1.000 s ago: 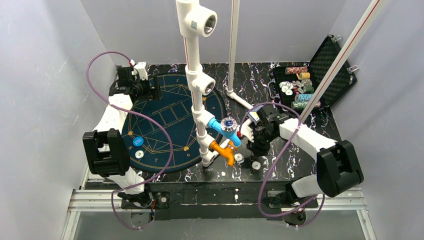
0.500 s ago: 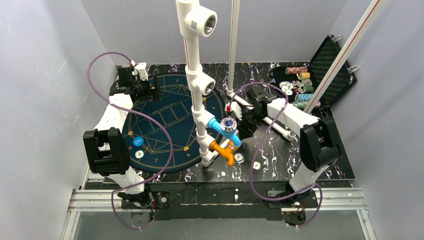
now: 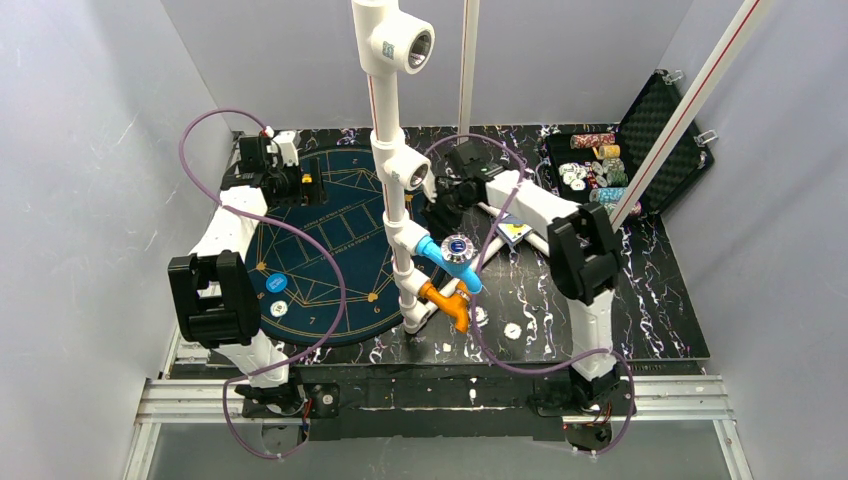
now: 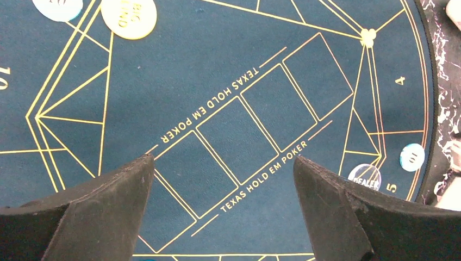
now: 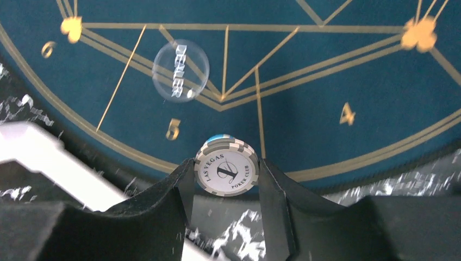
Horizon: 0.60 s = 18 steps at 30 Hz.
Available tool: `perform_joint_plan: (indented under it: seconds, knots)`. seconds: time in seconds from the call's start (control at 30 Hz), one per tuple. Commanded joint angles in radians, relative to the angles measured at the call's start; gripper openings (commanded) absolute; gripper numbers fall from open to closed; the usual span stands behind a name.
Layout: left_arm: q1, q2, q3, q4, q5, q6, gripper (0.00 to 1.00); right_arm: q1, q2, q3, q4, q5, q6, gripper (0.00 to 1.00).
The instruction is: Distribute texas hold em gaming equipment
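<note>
Your R end effector (image 5: 226, 163) pinches chips (image 5: 226, 173) by rims, prob. to set on mat (image 5: 326, 98) just ahead; L end effector (image 4: 223, 160) spread, empty.

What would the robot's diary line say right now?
left hand: open, above poker mat | right hand: shut on grey-white chip, over mat's edge | dealer button: on mat

Bright even light, soft shadows. Top view sharp. Right wrist view motion-blurred; dealer button (image 5: 180, 70) smeared.
</note>
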Motion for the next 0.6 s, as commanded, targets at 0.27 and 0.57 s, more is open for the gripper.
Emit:
perform_joint_plan:
  seconds: [0.27,0.57]
  knots:
    - [0.033,-0.049,0.009,-0.052,0.056,-0.002,0.99,0.094,0.279,0.385,0.210,0.040,0.198,0.01]
    - [0.053,-0.051,-0.010,-0.033,0.078,-0.012,0.99,0.164,0.395,0.458,0.304,0.045,0.246,0.01]
